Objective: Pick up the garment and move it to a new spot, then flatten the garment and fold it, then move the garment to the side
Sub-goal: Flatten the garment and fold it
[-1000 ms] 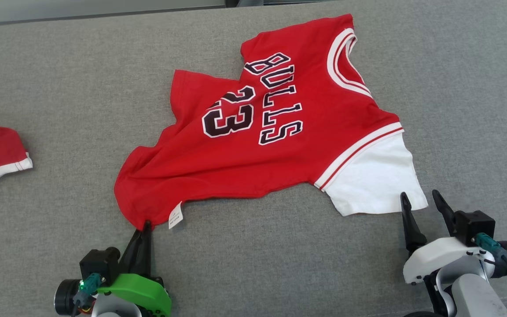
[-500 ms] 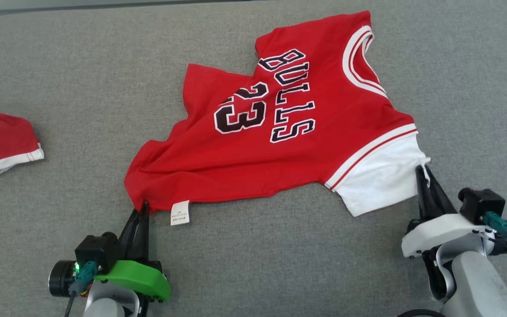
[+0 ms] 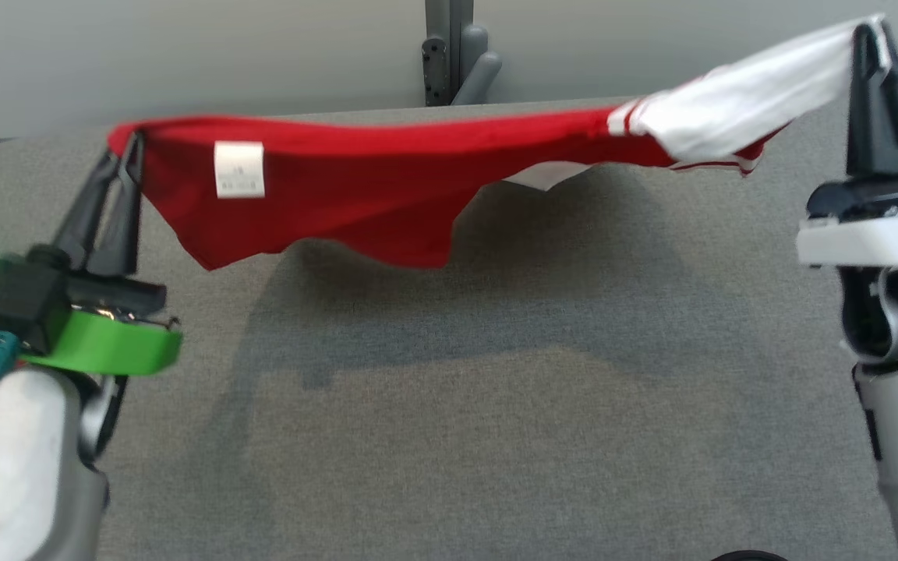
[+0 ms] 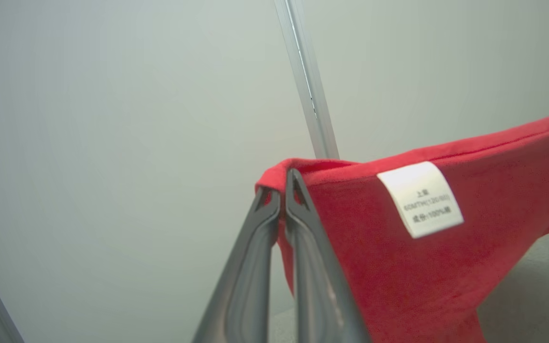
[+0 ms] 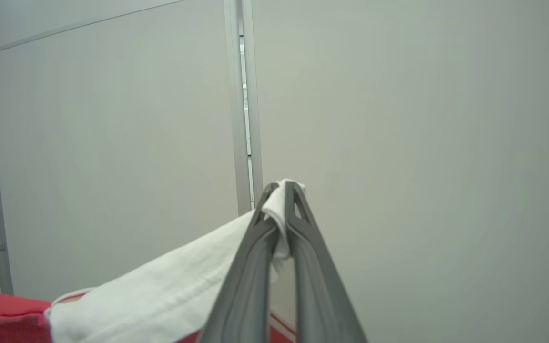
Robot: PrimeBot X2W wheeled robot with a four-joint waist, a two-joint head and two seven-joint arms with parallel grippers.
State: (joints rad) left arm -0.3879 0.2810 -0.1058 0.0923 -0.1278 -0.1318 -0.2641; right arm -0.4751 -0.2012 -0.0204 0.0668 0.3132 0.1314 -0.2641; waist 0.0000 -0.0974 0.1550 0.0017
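The garment (image 3: 387, 179) hangs clear above the desk (image 3: 449, 405), stretched between both grippers. The left gripper (image 3: 131, 144) is pressed together on a red hem corner, just beside the label (image 3: 239, 169). The right gripper (image 3: 870, 31) pinches the edge of the white sleeve (image 3: 737, 109), higher above the desk. The pick-up looks done, and the carry to a new spot on the desk seems under way. Laying the garment down, flattening it, folding it and moving it to the desk's side are all left to do.
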